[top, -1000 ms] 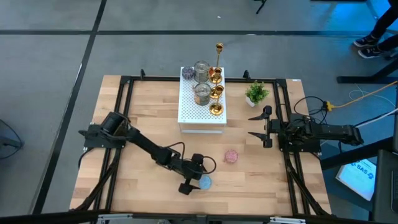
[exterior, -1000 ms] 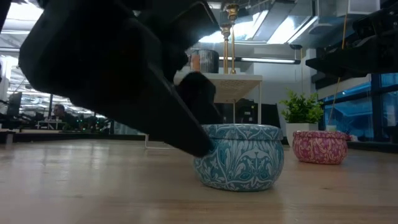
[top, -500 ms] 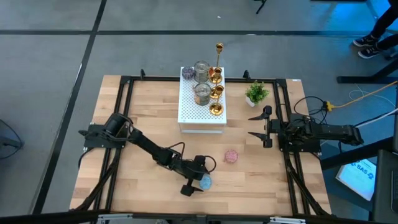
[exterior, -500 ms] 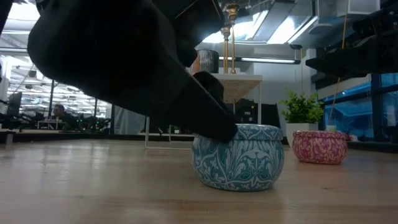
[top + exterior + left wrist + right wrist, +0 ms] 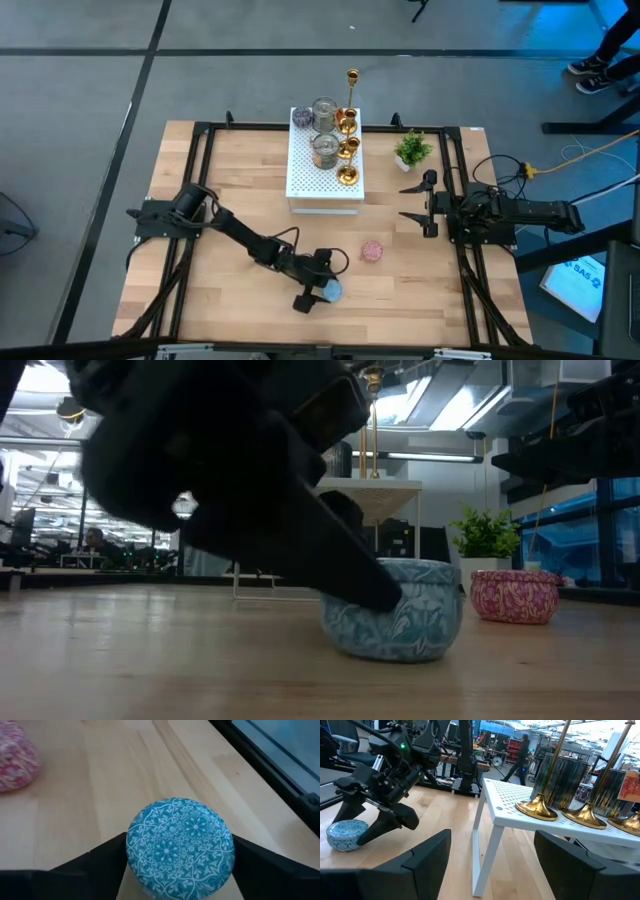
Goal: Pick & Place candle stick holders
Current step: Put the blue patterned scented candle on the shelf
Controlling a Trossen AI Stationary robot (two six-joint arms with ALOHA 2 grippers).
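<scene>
A small teal patterned round holder [image 5: 330, 292] [image 5: 180, 847] sits near the table's front edge. My left gripper [image 5: 321, 284] stands over it with one finger on each side. A pink patterned round holder [image 5: 372, 250] rests on its base a little farther back and to the right. Gold holders [image 5: 347, 148], a tall thin one [image 5: 352, 88] and silvery cups [image 5: 324, 112] stand on the white perforated box [image 5: 325, 185]. At the table's right side my right gripper [image 5: 418, 203] waits open, away from all of them. My left gripper pinches the teal holder's round side wall [image 5: 131, 845] between its two fingers, one on each opposite side. The fingers [image 5: 350, 575] slant downward from the table's left. The holder's base is at the table top [image 5: 385, 652] and it looks slightly tipped.
A small green potted plant [image 5: 412, 150] stands right of the white box. Black frame rails [image 5: 200, 200] run along the table's left and right sides. Bare wood lies between the box and the two small round holders.
My left gripper has moved a little sideways and its fingers have drawn in against the teal holder's sides. The holder has been nudged slightly toward the table's right and now looks tipped. My right arm has kept still.
</scene>
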